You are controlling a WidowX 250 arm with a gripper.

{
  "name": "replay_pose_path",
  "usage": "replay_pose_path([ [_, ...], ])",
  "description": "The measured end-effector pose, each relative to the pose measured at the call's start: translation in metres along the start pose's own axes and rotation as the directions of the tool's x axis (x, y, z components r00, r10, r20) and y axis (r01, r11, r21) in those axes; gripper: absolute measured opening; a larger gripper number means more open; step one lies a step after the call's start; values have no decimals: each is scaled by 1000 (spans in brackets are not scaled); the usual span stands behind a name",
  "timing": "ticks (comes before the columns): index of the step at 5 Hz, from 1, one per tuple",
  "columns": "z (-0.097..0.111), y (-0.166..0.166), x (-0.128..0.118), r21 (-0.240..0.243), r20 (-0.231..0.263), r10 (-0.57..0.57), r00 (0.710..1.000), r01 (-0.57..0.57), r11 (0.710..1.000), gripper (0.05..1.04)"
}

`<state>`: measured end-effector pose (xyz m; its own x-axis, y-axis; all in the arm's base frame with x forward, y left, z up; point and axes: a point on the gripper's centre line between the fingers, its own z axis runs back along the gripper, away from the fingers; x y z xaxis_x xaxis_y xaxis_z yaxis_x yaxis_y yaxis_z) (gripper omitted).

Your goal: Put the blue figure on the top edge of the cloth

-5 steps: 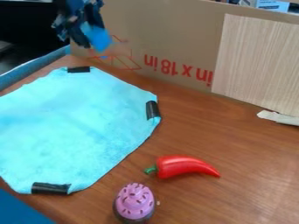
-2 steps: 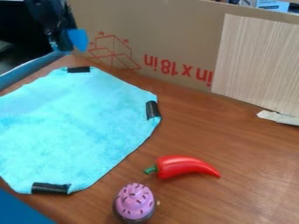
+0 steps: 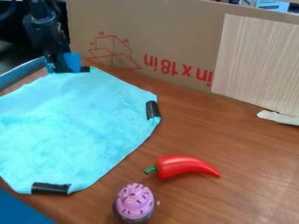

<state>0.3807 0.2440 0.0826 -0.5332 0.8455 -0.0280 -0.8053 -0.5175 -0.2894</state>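
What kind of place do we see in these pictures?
Probably a robot test table: a brown wooden surface with a taped-down cloth, a toy-like red pepper, and a cardboard panel standing behind.

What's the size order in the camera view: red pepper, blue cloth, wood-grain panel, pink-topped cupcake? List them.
Blue cloth
Wood-grain panel
Red pepper and pink-topped cupcake: too alike to rank

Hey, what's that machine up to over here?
A black robot arm has its gripper at the top edge of the light blue cloth. It appears to hold the blue figure there, presumably to set it down. A red pepper and a purple-topped toy rest on the wooden table.
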Motion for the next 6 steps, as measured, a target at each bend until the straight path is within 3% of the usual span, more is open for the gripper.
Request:
replay_pose_path([
  [2, -25, -1, 7, 59, 35, 45, 998, -47, 997, 648],
  [3, -21, -4, 7, 70, 40, 62, 997, -65, 995, 909],
  [4, -20, -2, 9, 79, 46, 60, 997, -64, 995, 1003],
  [6, -16, 4, 7, 129, -8, -13, 1000, 13, 992, 1001],
])
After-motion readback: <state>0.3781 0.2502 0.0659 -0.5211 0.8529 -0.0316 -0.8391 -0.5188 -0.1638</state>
